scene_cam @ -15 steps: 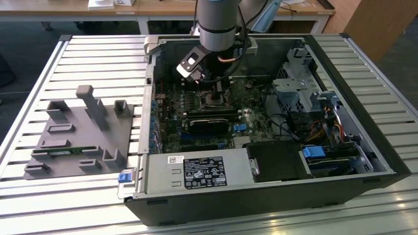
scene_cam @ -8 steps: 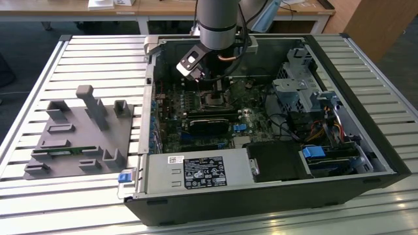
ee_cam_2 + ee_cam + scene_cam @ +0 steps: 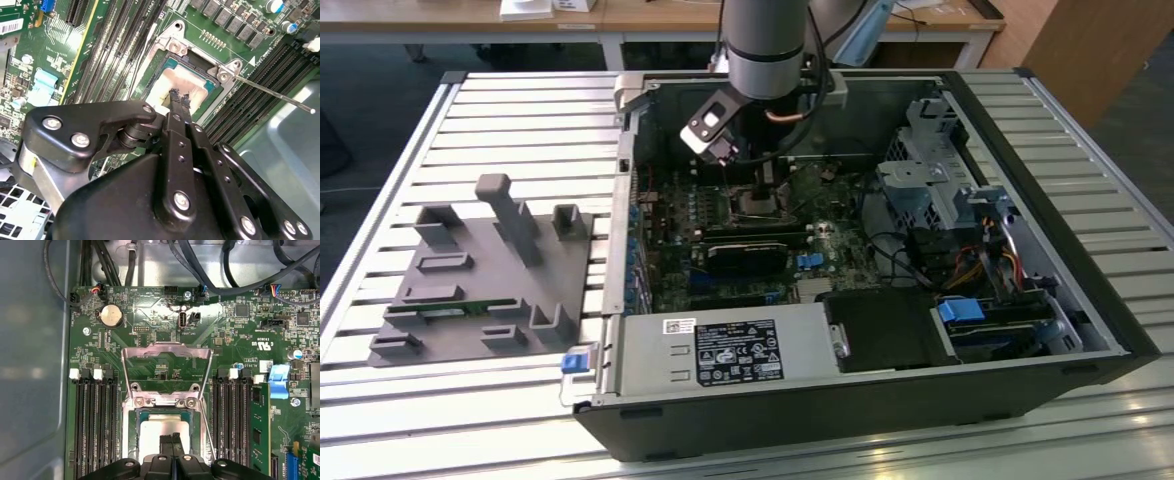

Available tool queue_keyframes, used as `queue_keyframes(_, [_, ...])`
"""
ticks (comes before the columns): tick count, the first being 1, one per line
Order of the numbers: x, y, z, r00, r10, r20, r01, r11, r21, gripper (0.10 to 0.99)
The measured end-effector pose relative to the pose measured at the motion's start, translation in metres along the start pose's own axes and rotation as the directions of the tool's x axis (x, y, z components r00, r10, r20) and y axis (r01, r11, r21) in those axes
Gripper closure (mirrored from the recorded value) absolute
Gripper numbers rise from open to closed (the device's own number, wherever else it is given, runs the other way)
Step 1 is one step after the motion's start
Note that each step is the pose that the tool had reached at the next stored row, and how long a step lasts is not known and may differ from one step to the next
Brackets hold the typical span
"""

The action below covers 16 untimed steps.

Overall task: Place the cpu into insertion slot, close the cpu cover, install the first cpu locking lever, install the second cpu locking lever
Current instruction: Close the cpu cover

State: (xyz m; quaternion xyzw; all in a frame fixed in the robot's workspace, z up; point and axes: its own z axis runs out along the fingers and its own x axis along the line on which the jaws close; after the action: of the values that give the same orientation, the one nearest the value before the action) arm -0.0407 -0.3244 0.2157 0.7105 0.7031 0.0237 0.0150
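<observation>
The cpu [image 3: 155, 432] lies flat in the insertion slot [image 3: 131, 440], its pale silver top showing inside the silver rim. My gripper [image 3: 172, 439] is shut, and its two black fingertips meet right on the chip's top. In the second wrist view the joined tips [image 3: 180, 98] rest on the cpu [image 3: 172, 80]. The cpu cover [image 3: 167, 351] is swung open, a thin silver frame standing back from the slot beyond its hinge. A thin lever rod [image 3: 270, 92] sticks out free from the slot's corner. In the exterior view my gripper [image 3: 767, 190] reaches down inside the computer case.
Black memory slots [image 3: 95, 430] flank the socket on both sides. Cables [image 3: 200, 265] run along the case wall beyond the green motherboard [image 3: 150, 315]. A drive cage [image 3: 927, 170] and power supply [image 3: 720, 350] crowd the case. A grey parts fixture [image 3: 480, 270] sits on the slatted table.
</observation>
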Motion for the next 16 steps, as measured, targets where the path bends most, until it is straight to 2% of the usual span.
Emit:
queue_keyframes(5, [0.0001,0.0004,-0.0063,1.0,0.0,-0.0032,0.0,1.0,0.002,0.98])
queue_keyframes(10, [0.0001,0.0008,-0.0093,1.0,0.0,-0.0034,0.0,1.0,0.004,0.98])
queue_keyframes(16, [0.0002,0.0012,-0.016,1.0,0.001,-0.0041,-0.001,0.9999,0.012,0.98])
